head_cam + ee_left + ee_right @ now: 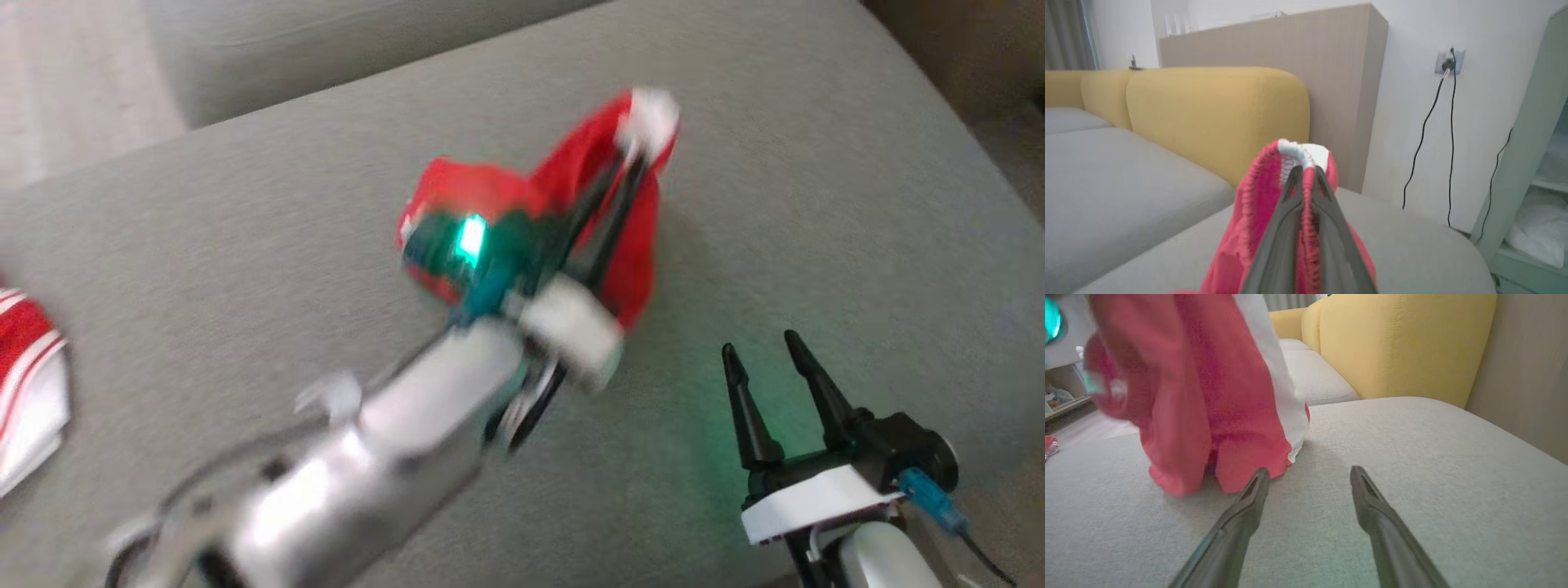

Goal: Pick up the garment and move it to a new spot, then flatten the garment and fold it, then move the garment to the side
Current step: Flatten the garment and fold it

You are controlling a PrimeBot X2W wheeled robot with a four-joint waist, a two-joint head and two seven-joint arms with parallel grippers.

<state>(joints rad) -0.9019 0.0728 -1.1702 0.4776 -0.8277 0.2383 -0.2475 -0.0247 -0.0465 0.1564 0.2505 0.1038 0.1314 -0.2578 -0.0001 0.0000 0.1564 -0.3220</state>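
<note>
At the left gripper [633, 159] [1304, 170]: pinched shut, fingers nearly touching, on the white elastic edge of the red garment [633, 245] [1257, 200], with white trim bunched just past the tips and ribbed red fabric squeezed between the fingers. Draped from that pinch down both sides of the fingers, blurred in the head view, with the lower folds reaching the grey sofa cushion [816, 163] [1412, 245] [1412, 449] beneath. At the right gripper [759, 345] [1309, 471]: spread wide, holding nothing, low over the same cushion and well apart from the left one. Just ahead of its left fingertip, the garment's [1188, 396] red hem and a white panel, close beside the tip, contact not clear. Farther ahead of both grippers, a yellow backrest [1216, 114] [1404, 347] rising from the cushion's far edge. Beyond the left gripper and past the backrest, a wooden panel [1331, 61], then to its right a wall socket [1449, 61] with black cables [1425, 134] hanging down. Far out to the left of the left arm, at the cushion's edge, a red-and-white striped cloth [24, 367] [1049, 445]
</note>
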